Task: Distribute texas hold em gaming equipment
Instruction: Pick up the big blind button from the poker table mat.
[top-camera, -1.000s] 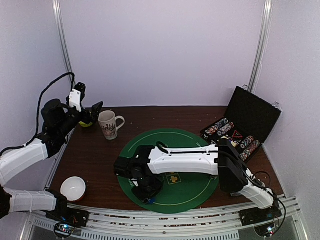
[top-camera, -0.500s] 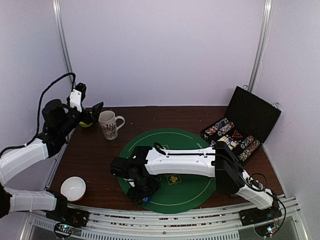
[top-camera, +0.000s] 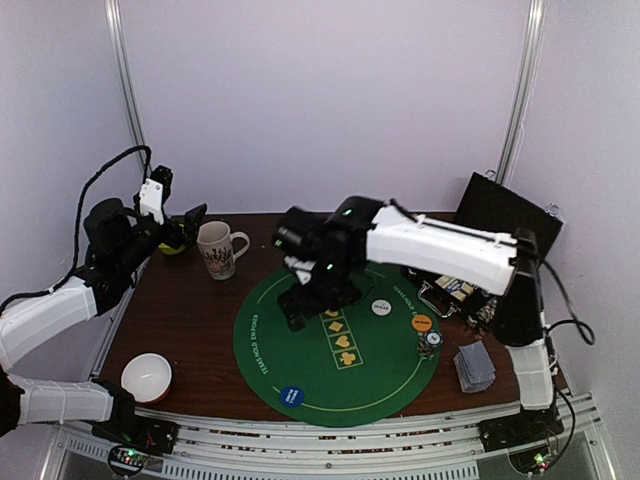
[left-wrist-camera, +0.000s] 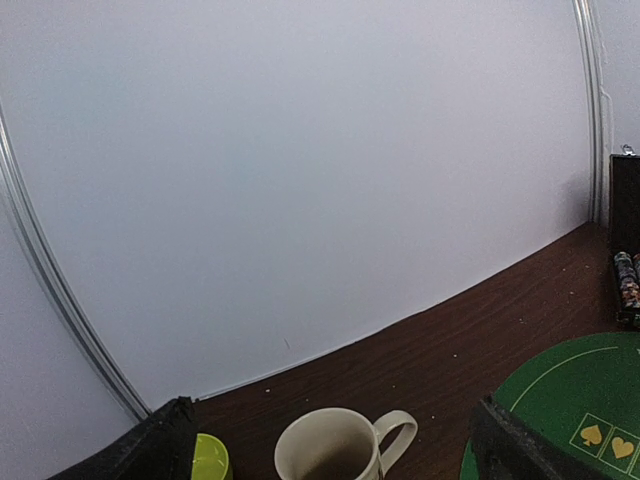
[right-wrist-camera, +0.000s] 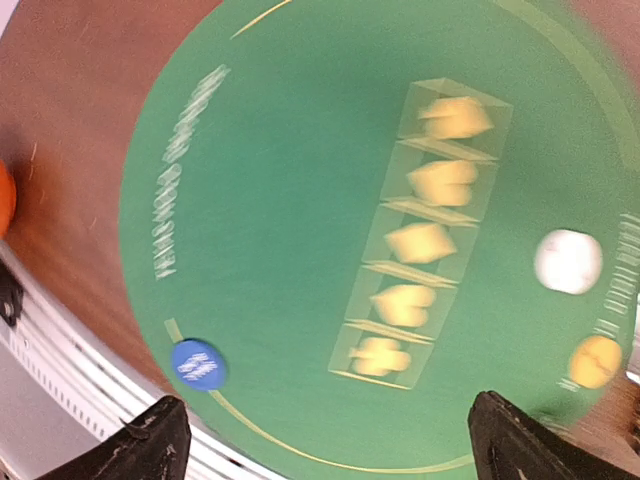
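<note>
R gripper (top-camera: 298, 308) jaws apart, empty, above green mat (top-camera: 300, 355), L gripper (top-camera: 188, 226) wide apart, empty, near mug (top-camera: 216, 248), blue disc (top-camera: 291, 396) at mat's near edge, white disc (top-camera: 380, 307) & orange disc (top-camera: 422, 323) on mat's right side, cards (top-camera: 474, 366) on table just right of mat

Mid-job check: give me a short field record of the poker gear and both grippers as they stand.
mat: green, round, on table
blue disc: mat's near edge
white disc: on mat, right of centre
orange disc: mat's right edge
chip stack: beside orange disc, nearer
cards: stacked off the mat, to its right
left gripper: open, empty, raised near mug
right gripper: open, empty, above mat
</note>
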